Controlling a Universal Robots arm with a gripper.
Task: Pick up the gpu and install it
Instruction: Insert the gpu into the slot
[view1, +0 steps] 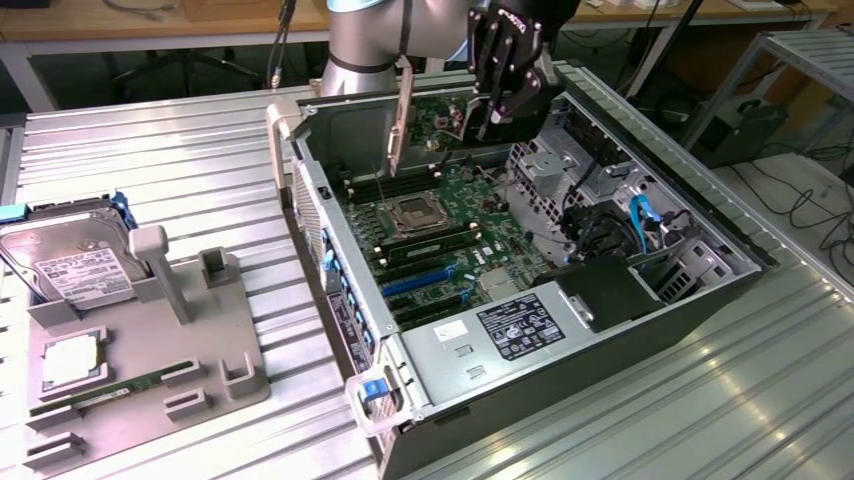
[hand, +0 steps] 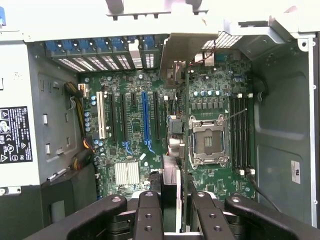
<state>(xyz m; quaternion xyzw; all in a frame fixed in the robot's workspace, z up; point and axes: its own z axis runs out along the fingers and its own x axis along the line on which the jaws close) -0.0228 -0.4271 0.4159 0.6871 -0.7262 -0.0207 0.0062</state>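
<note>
One thin, stiff, light but fragile gpu (view1: 424, 128) hangs edge-on, pinched by the gripper (hand: 171, 197) across its thicker cooler end, above the motherboard (hand: 137, 135).

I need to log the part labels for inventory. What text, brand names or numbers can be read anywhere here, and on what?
Nothing can be quoted with confidence.
Power supply label: black with white print and marks, too small to read.
Hard drive label: white with dark print, too blurred to read.
Sticker on the case wall: white, print unreadable.
Motherboard: fine markings, illegible.
The gpu held in the gripper: edge-on, no lettering legible.
</note>
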